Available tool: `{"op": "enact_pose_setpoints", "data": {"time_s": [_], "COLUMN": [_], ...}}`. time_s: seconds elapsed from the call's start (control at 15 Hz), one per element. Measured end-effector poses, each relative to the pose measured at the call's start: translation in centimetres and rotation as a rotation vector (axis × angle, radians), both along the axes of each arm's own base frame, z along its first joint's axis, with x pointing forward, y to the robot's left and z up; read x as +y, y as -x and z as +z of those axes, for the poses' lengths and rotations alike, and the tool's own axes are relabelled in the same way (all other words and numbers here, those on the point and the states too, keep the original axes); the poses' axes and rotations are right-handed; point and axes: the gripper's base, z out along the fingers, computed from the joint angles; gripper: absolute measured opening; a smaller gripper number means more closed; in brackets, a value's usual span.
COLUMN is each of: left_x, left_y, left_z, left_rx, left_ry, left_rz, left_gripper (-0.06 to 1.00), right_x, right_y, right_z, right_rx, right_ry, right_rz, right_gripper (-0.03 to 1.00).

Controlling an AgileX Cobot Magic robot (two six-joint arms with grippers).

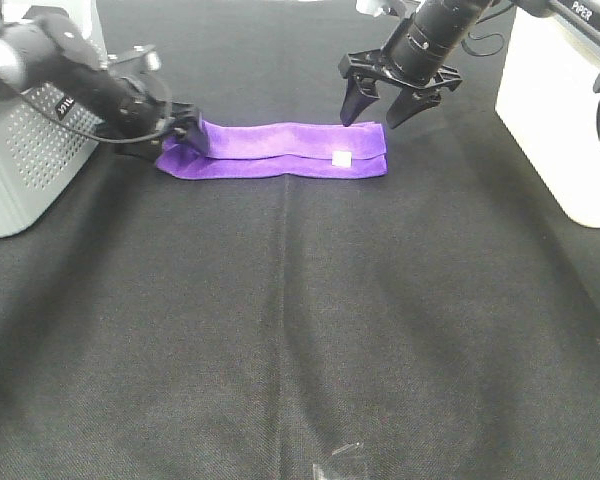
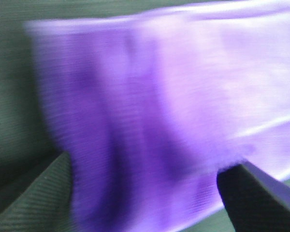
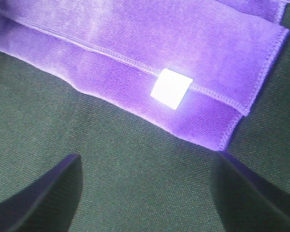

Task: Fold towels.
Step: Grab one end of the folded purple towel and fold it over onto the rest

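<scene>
1. Right now I see the towel folded into a long narrow strip. It lies flat on the black tablecloth in the upper middle of the overhead frame, running left to right.
2. Its small white tag sits on the front layer near the right end. The right wrist camera shows the same tag on a stitched hem, with two layers of purple cloth stacked there.
3. My left gripper is down at the towel's left end, in the upper left of the overhead frame. That end looks slightly bunched.
4. On the left wrist camera the left gripper has its fingers spread wide. The blurred purple towel fills the space between them. I cannot tell whether either finger touches the cloth.
5. My right gripper hangs just above the towel's right end, jaws spread and tips pointing down near the back edge.
6. The right wrist camera confirms it: the right gripper is spread, with bare black cloth between its fingers, and the towel lies just beyond the tips.
7. A grey perforated box stands at the left edge of the overhead frame and a white box at the right edge.
</scene>
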Motion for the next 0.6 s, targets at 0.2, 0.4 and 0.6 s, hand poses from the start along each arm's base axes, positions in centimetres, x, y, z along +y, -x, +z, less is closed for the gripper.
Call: {"op": "enact_pose_setpoints", "data": {"time_s": [0.2,0.4,0.6], "left_x": [-1.95,-2.3,-2.3], "left_y": [0.13,0.03,0.03], "left_z": [-0.25,-0.66,-1.15], "left_rx": [-0.021,-0.035,-0.029], "left_ry": [0.015,0.016,0.017], "left_rz": [-0.018,-0.011,-0.008], "left_gripper": [0.74,0.54,0.09], "right_x": [0.05,0.06,0.06], "right_y": [0.01,0.01,0.01], "right_z": [0.02,0.03,0.03], "right_rx": [0.002,0.002,0.002], "right_ry": [-0.007,-0.008,-0.008], "right_rz": [0.0,0.0,0.0], "right_gripper": [0.73,0.73,0.73]}}
